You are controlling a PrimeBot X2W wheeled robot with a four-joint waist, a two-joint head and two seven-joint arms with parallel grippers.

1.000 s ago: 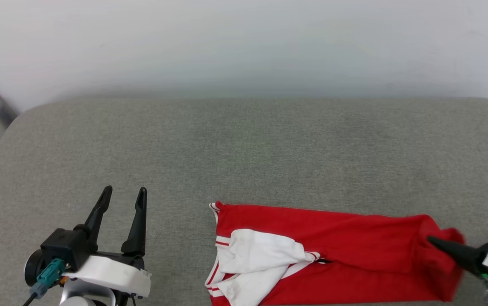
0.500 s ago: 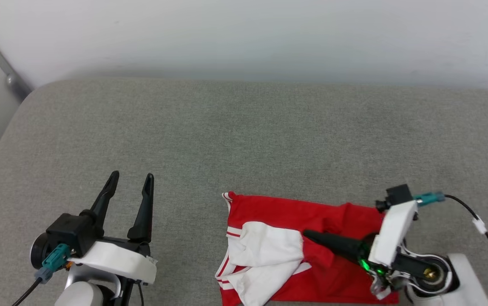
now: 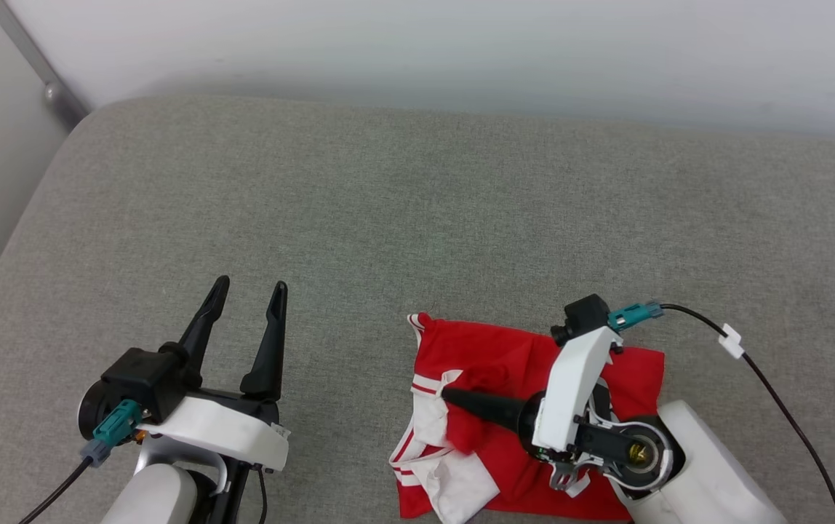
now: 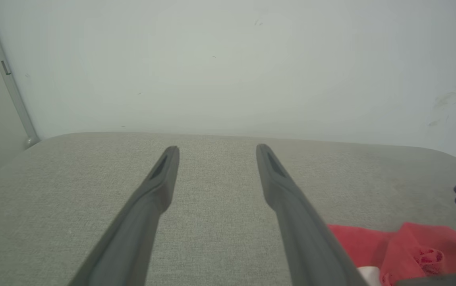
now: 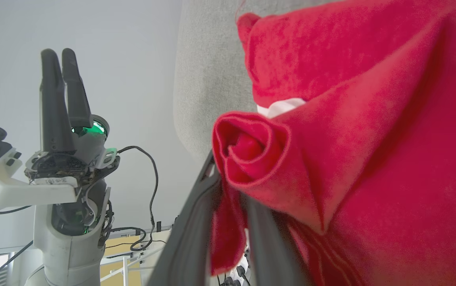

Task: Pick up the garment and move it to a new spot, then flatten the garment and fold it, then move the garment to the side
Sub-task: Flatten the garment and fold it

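- Got the right gripper (image 3: pixel 451 395) easing open around a red fold of the garment (image 3: pixel 494 349), tips pointing left.
- Got the left gripper (image 3: pixel 252 285) spread wide, holding nothing, over the bare grey cushion (image 3: pixel 388 218).
- Found the garment bunched up low in the head view, right of middle.
- From the right wrist cam, can see rolled red cloth between the 2 fingers (image 5: pixel 188 230), way clearer than from the head cam.

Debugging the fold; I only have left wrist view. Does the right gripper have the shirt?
Observer: Yes. Right wrist view: right gripper partly open and opening around a rolled red fold of the garment.
Operator: Pointing where?
Observer: Head view: it points to the robot's left, tip by the white sleeve.
Operator: Left gripper touching cloth?
Observer: No. Head view: left gripper open over bare grey cushion, apart from the garment.
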